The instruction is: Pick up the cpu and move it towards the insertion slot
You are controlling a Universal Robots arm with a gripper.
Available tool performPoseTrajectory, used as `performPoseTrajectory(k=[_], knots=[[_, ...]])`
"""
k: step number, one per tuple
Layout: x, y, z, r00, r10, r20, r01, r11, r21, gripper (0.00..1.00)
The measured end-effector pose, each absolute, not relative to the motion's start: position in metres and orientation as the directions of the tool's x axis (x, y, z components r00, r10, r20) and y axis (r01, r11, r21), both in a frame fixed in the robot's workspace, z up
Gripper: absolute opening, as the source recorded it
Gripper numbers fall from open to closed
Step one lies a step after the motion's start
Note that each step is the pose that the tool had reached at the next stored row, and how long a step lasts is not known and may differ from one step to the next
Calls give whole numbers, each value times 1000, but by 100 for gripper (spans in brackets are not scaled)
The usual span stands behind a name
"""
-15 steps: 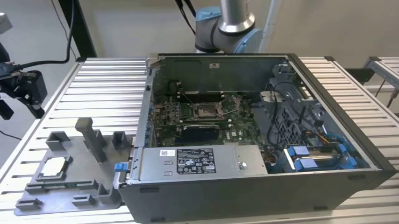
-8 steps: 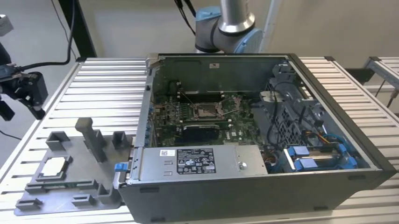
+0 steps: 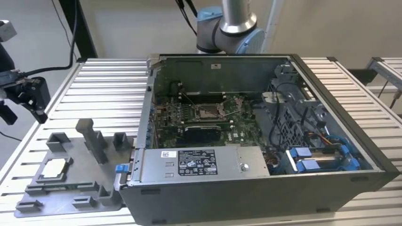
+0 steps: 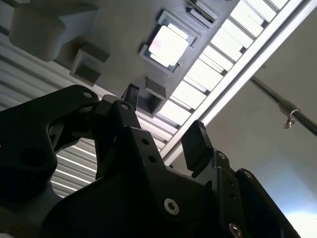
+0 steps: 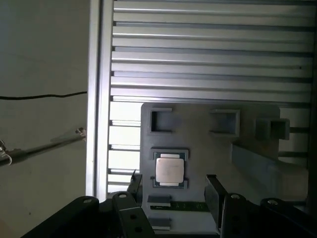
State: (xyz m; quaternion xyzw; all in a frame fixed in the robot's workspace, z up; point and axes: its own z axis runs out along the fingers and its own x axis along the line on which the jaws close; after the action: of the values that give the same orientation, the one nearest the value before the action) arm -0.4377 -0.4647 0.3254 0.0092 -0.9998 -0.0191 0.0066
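Note:
The cpu (image 3: 55, 168) lies flat, silvery face up, in a square recess of the grey plastic tray (image 3: 75, 188) at the exterior view's left. Both wrist views look down on the cpu (image 4: 168, 45) (image 5: 170, 169). My gripper (image 3: 25, 115) hangs well above the tray, near the table's left edge. It is open, with nothing between its black fingers (image 4: 198, 144) (image 5: 213, 186). In the first wrist view the cpu sits just beyond the gap of the gripper (image 5: 173, 187). The insertion slot (image 3: 207, 111) is a silver-framed socket on the green motherboard inside the open computer case.
The open computer case (image 3: 251, 188) stands to the right of the tray, with a silver power supply (image 3: 197, 163) at its front wall and blue cables (image 3: 320, 157). Upright grey blocks (image 3: 94, 139) rise from the tray. The slatted metal table (image 3: 107, 84) ends close to the gripper.

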Motion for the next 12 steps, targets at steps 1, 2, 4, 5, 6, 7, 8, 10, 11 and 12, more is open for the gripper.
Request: performPoseTrajectory(k=[1,2,4,5,6,7,8,10,11,12], knots=[[-438,-465,324,-1000,-19,13,-18,999,38,100],[-438,-465,323,-1000,-19,13,-18,999,38,100],[-438,-465,320,-1000,-19,13,-18,999,38,100],[-438,-465,319,-1000,-19,13,-18,999,38,100],[-438,-465,318,-1000,-19,13,-18,999,38,100],[-438,-465,317,-1000,-19,13,-18,999,38,100],[-438,-465,316,-1000,-19,13,-18,999,38,100],[-438,-465,314,-1000,-19,13,-18,999,38,100],[-438,-465,313,-1000,-19,13,-18,999,38,100],[-438,-465,312,-1000,-19,13,-18,999,38,100]])
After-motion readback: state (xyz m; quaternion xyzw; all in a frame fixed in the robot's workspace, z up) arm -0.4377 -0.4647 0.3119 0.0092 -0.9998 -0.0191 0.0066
